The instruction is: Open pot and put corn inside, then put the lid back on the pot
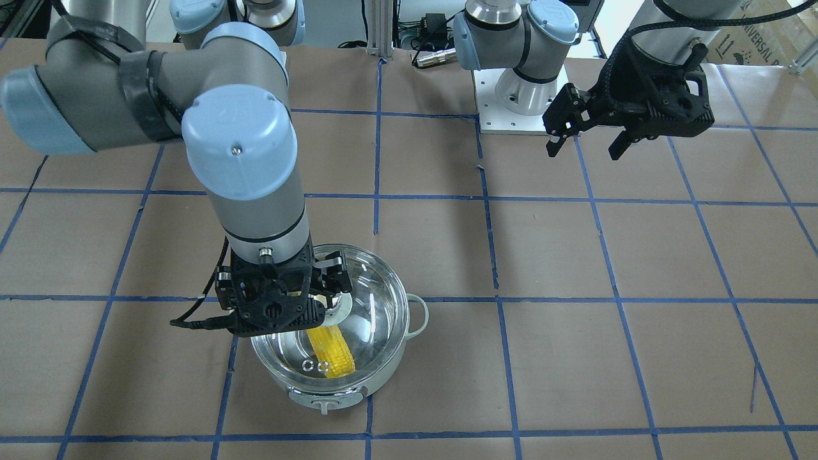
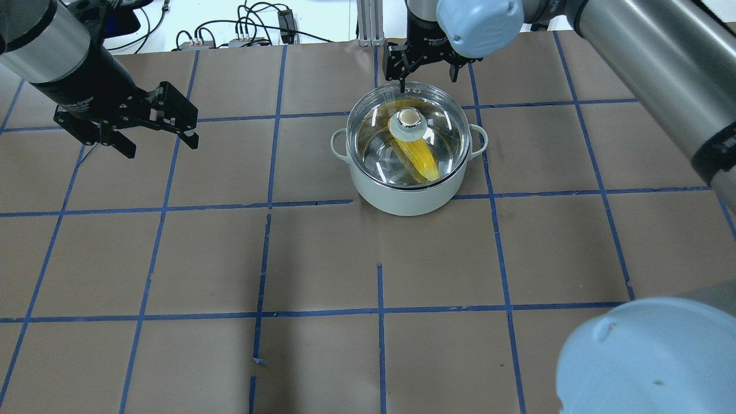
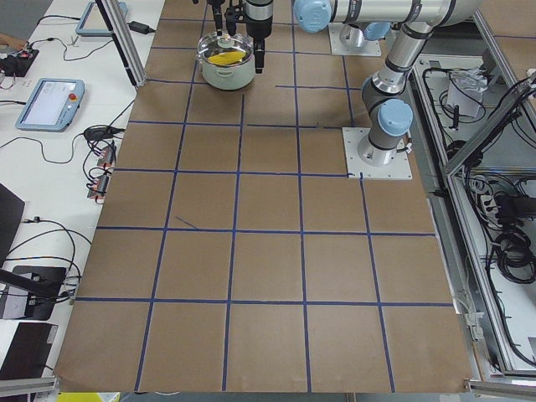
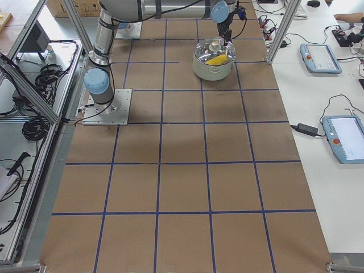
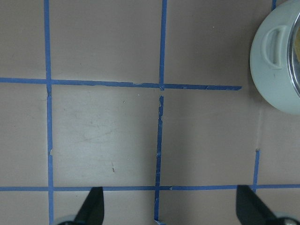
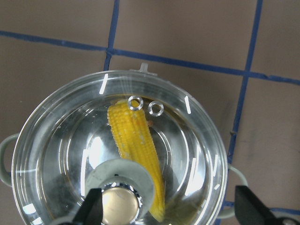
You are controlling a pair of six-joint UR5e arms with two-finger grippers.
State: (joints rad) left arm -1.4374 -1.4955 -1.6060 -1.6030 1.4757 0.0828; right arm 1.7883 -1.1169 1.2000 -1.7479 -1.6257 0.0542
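The pale-green pot [image 2: 408, 198] stands on the table's far side. The glass lid [image 2: 443, 123] sits on it, with its beige-topped knob [image 2: 409, 118] upright. The yellow corn [image 2: 422, 158] lies inside under the lid, and shows in the right wrist view [image 6: 133, 136] and the front view [image 1: 332, 354]. My right gripper [image 2: 424, 69] hovers open just above the lid [image 6: 187, 140]. The knob [image 6: 119, 204] is beside one finger and not held. My left gripper [image 2: 156, 144] is open and empty, well to the pot's left and above the table.
Brown paper with a blue tape grid covers the table [image 2: 322, 259]. The pot's side handle [image 5: 274, 44] shows at the left wrist view's right edge. Cables and an aluminium post [image 2: 368, 23] stand beyond the far edge. My right arm's elbow [image 2: 650, 356] fills the near right corner.
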